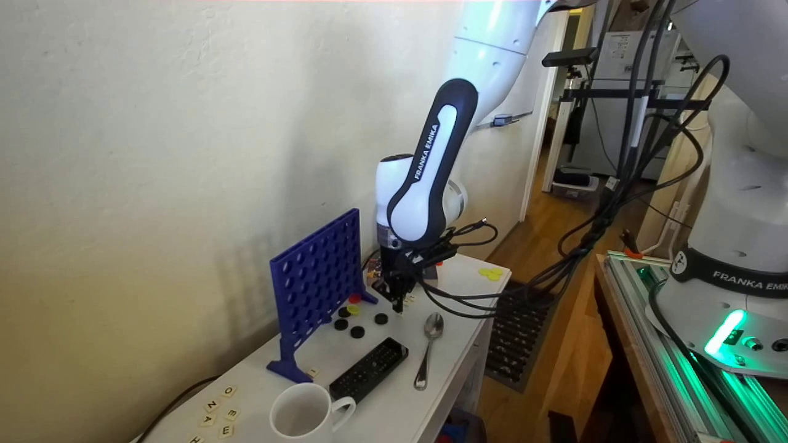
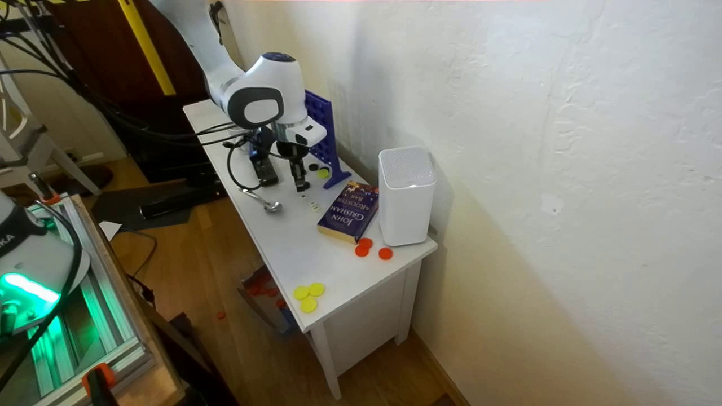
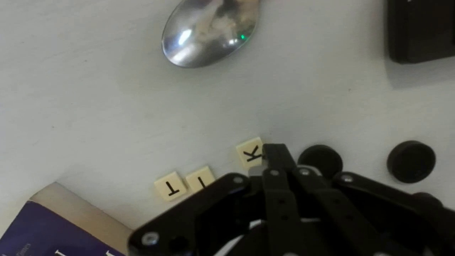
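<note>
My gripper [image 3: 279, 156] is shut, with its fingertips together and nothing visible between them. It points down low over the white table, also in both exterior views [image 1: 399, 304] [image 2: 302, 187]. A cream letter tile K [image 3: 250, 152] lies right beside the fingertips, partly hidden by them; whether they touch I cannot tell. Two more letter tiles, a T [image 3: 170, 185] and a partly hidden one [image 3: 199, 177], lie to the left. A black disc [image 3: 322, 160] is just right of the fingertips, and another black disc [image 3: 411, 161] lies farther right. A silver spoon [image 3: 209, 33] is above in the wrist view.
A blue upright grid rack [image 1: 317, 280], black remote [image 1: 369, 369] and white mug [image 1: 301, 412] stand or lie on the table. A book [image 2: 351, 211], white box-shaped device [image 2: 407, 197], red discs [image 2: 362, 250] and yellow discs [image 2: 308, 304] are toward the other end. A wall runs behind.
</note>
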Controlling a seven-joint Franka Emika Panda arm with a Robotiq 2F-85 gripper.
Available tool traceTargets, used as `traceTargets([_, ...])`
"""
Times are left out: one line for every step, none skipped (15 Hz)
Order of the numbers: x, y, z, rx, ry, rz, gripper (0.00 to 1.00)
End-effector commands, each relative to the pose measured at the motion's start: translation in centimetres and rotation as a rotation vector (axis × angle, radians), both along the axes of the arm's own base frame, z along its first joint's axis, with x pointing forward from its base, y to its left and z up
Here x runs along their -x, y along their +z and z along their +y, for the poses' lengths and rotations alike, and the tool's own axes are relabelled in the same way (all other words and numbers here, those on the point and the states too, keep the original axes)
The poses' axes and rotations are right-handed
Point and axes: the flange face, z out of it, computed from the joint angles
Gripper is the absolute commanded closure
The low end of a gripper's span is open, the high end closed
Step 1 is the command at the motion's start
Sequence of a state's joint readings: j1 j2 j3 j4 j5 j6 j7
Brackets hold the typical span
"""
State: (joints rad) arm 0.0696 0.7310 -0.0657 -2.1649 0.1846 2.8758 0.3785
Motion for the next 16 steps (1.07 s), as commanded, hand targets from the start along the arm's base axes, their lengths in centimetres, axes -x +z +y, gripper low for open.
traceTargets([-0.72,-0.86,-0.36,-0.012,0.057,-0.001,1.0])
traceTargets([-0.79,-1.0,-0.49,-0.013,0.07,0.0,1.0])
traceTargets([-0.83,-1.17,-0.65,-0.012,0.08,0.003,1.0])
traceTargets([-0.88,-1.28,-0.79,-0.01,0.09,0.004,1.0])
traceTargets([-0.92,-1.37,-0.92,-0.011,0.099,0.005,1.0])
traceTargets([-0.94,-1.47,-1.01,-0.012,0.107,0.007,1.0])
traceTargets([-0.99,-1.61,-1.1,-0.01,0.114,0.006,1.0])
traceTargets([-1.02,-1.69,-1.19,-0.009,0.118,0.005,1.0])
traceTargets([-1.07,-1.6,-1.23,-0.009,0.123,0.004,1.0])
traceTargets([-1.09,-1.53,-1.27,-0.008,0.128,0.004,1.0])
traceTargets([-1.1,-1.45,-1.27,-0.008,0.133,0.004,1.0])
traceTargets([-1.09,-1.39,-1.22,-0.008,0.139,0.005,1.0])
traceTargets([-1.07,-1.36,-1.14,-0.008,0.146,0.005,1.0])
traceTargets([-1.06,-1.44,-1.05,-0.01,0.159,0.006,1.0])
traceTargets([-1.05,-1.51,-0.96,-0.013,0.181,0.002,1.0])
traceTargets([-1.03,-1.59,-0.88,-0.014,0.221,0.003,1.0])
